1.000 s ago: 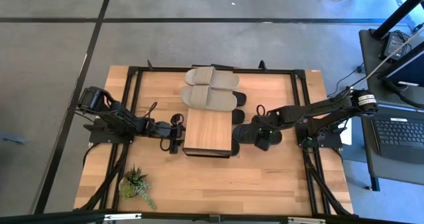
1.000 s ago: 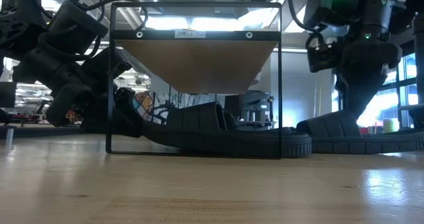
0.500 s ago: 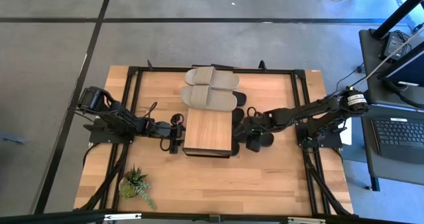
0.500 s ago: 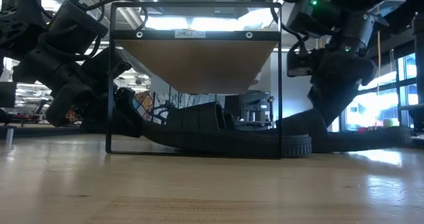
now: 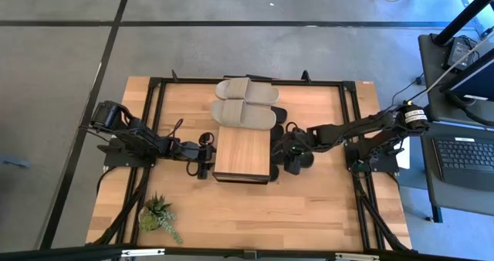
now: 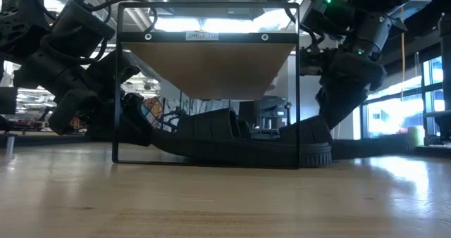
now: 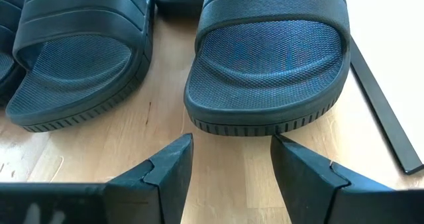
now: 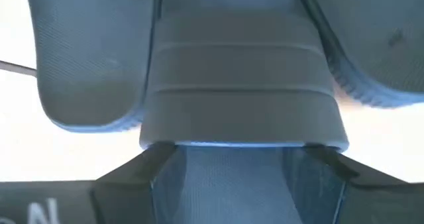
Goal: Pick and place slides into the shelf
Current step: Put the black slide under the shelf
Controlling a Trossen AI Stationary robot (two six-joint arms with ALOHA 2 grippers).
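Low wood-topped shelf (image 5: 244, 154) on the butcher-block worktop (image 5: 231, 215), two beige-grey slides (image 5: 243, 114) on its far end, right gripper (image 5: 287, 150) fingers clasping a matte black slide's strap (image 8: 242, 85) at the shelf's side, left gripper (image 7: 232, 164) fingers released before another black slide (image 7: 268, 71).

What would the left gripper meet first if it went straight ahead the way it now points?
Most likely the rounded end of the black slide lying just ahead of the open left gripper under the shelf. A strip of bare table separates them.
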